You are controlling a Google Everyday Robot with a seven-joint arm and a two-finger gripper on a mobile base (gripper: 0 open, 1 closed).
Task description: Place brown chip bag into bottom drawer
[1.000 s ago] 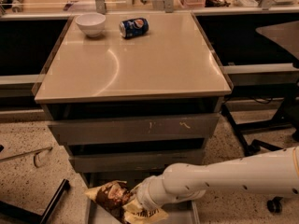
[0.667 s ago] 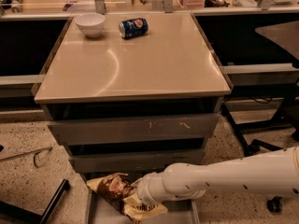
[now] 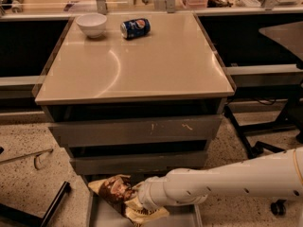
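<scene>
The brown chip bag (image 3: 115,188) is crinkled and dark brown with pale yellow ends. It hangs tilted over the left front part of the open bottom drawer (image 3: 185,217), a shallow grey tray at the foot of the cabinet. My gripper (image 3: 136,203) comes in from the right on a white arm and is shut on the bag's lower end. The fingers are mostly hidden by the bag and the wrist.
The cabinet's two upper drawers (image 3: 137,131) are pushed in. On the beige top stand a white bowl (image 3: 91,23) and a blue soda can (image 3: 135,28) lying on its side. A chair base (image 3: 265,145) stands to the right, a black bar (image 3: 54,205) lies on the floor to the left.
The gripper with the bag has shifted slightly over the drawer. Nothing else has moved.
</scene>
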